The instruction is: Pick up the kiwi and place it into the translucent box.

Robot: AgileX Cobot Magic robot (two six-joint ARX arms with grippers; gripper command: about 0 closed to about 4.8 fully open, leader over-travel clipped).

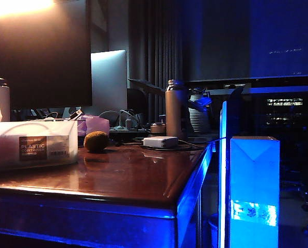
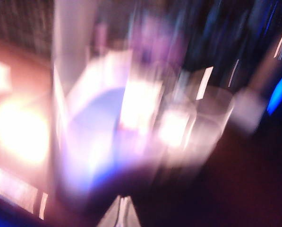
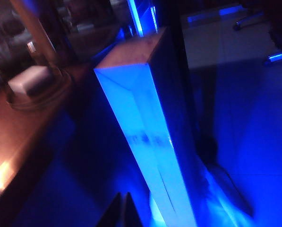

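The right gripper is seen closed and empty beside the blue carton. The left gripper is closed and empty too. The kiwi lies untouched just beside the translucent box.

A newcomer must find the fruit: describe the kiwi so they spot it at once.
On the reddish wooden table, find the translucent box labelled PLASTIC CONTAINER at its left. The kiwi sits just right of it: small, brown, fuzzy, egg-shaped, unlike the pink box behind.

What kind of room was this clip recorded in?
Probably an office or lab desk in dim blue light: a large dark monitor, cables and a power adapter crowd the wooden table, with dark curtains behind.
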